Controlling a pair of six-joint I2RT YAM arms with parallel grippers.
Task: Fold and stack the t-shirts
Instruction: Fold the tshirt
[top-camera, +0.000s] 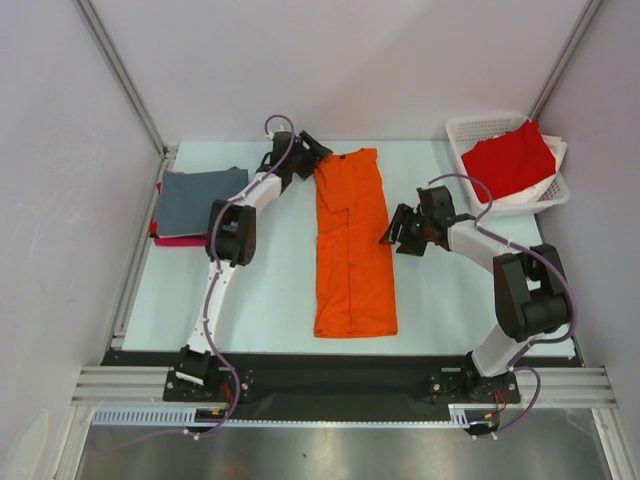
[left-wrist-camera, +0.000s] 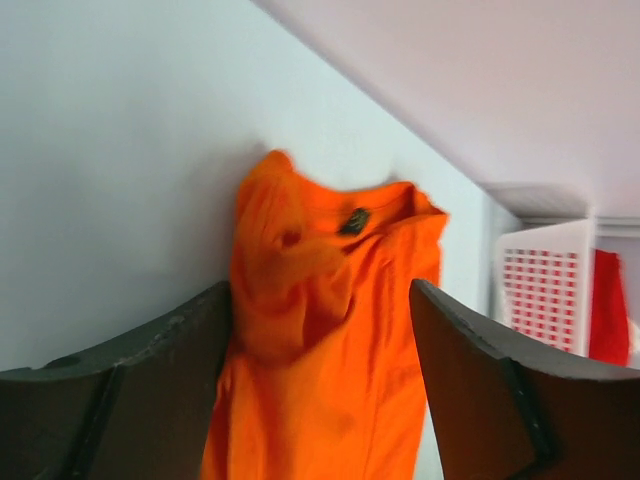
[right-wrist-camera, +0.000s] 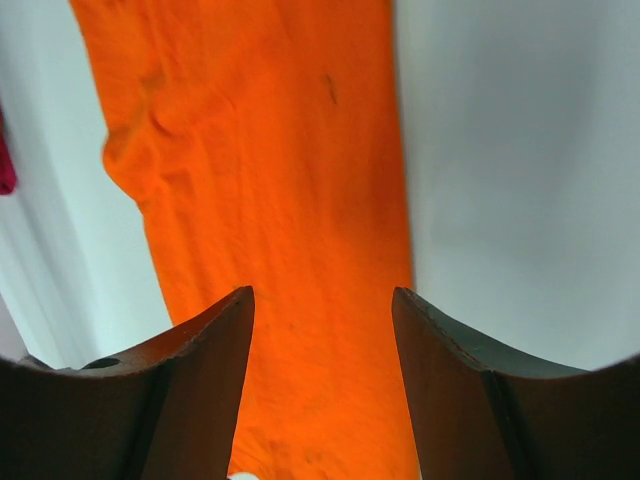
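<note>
The left fingers (left-wrist-camera: 150, 390) stood spread and empty over the collar end of the orange t-shirt (top-camera: 352, 250), at twelve o'clock on the cloth. The right fingers (right-wrist-camera: 470, 400) were likewise parted, gripping nothing, at the shirt's three o'clock edge.

The crosswise fold looked to be the step in hand. To do it well, each pair of fingers should pinch every layer at a collar-end corner. Both should lift level and carry the end toward six o'clock, so that the edges meet squarely.

On the counter (top-camera: 270, 300), a folded grey t-shirt (top-camera: 195, 200) topped a stack at ten o'clock. The orange one lay in the centre as a long narrow strip, sleeves tucked in, lightly creased. A red t-shirt (top-camera: 508, 160) sat loosely in the basket (top-camera: 470, 128) at two o'clock.
</note>
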